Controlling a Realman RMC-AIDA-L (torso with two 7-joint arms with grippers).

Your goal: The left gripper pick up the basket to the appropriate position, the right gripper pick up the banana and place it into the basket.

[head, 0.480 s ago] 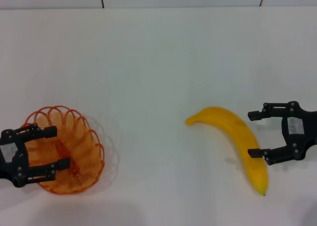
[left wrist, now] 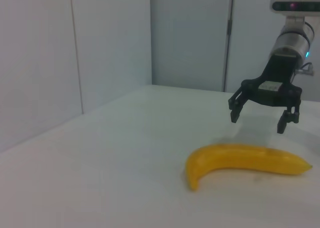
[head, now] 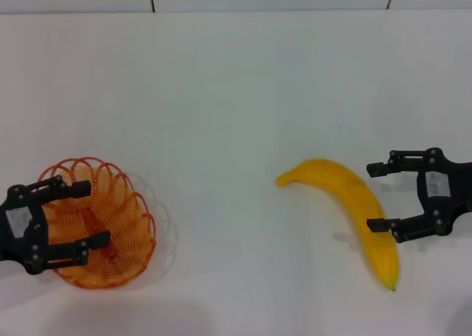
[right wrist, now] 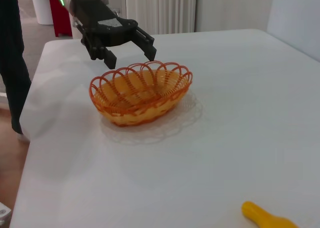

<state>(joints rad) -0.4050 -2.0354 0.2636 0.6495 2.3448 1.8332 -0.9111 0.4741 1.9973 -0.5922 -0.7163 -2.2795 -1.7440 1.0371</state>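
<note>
The orange wire basket (head: 136,236) stands upright at the near left of the white table and holds nothing; it also shows in the right wrist view (right wrist: 145,105). My left gripper (head: 97,213) is open and hovers over the basket's left part, and its fingers (right wrist: 109,62) sit just above the rim without holding it. The yellow banana (head: 343,192) lies flat at the right and also shows in the left wrist view (left wrist: 240,158). My right gripper (head: 371,196) is open, level with the banana's right side at mid-length and a little above it (left wrist: 257,123). One end of the banana (right wrist: 265,217) shows in the right wrist view.
The white table (head: 236,100) stretches bare between the basket and the banana and toward the back. Its edge (right wrist: 30,118) runs just beyond the basket, with the floor and a red object (right wrist: 59,13) past it. Grey wall panels (left wrist: 110,43) stand behind the table.
My left gripper has shifted slightly right and farther over the basket. My right gripper has barely moved. The basket and the banana have not moved.
</note>
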